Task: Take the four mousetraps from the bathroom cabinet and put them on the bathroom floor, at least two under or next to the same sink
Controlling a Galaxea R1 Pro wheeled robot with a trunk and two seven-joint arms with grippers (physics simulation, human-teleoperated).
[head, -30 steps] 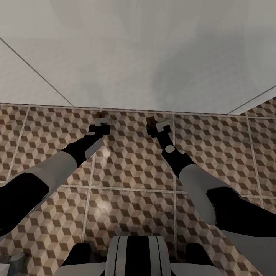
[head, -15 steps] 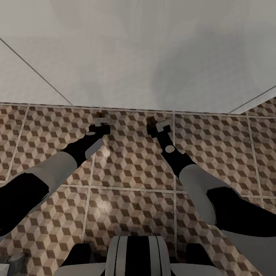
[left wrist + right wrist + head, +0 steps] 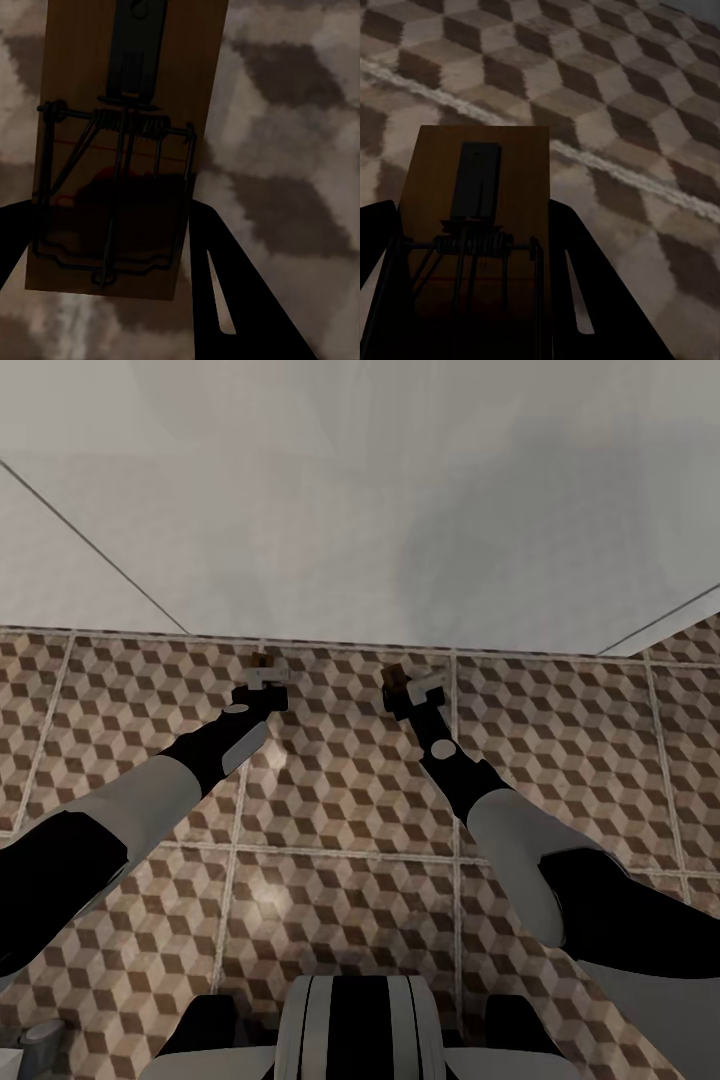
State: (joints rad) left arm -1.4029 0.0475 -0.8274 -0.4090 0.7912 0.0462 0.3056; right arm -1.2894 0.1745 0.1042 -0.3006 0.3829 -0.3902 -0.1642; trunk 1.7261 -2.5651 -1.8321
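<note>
Each tool, left tool (image 3: 264, 672) and right tool (image 3: 405, 685), grips a mousetrap (image 3: 124, 142) (the other mousetrap (image 3: 480, 225) likewise) just above the floor (image 3: 340, 810); lower flat beside the white sink (image 3: 360, 500), then release gently.

This is a tiled bathroom in a home, rendered in a simulator. The bathroom floor (image 3: 340, 830) is laid in large square tiles printed with a brown, beige and cream cube pattern, split by pale grout lines, a finish typical of a domestic wet room; the same pattern shows close up in both wrist views (image 3: 607, 97). Above the floor's far edge spreads a broad, smooth, pale grey-white surface (image 3: 360, 500) crossed by thin dark seams; whether it is a wall or a fixture cannot be told.
</note>
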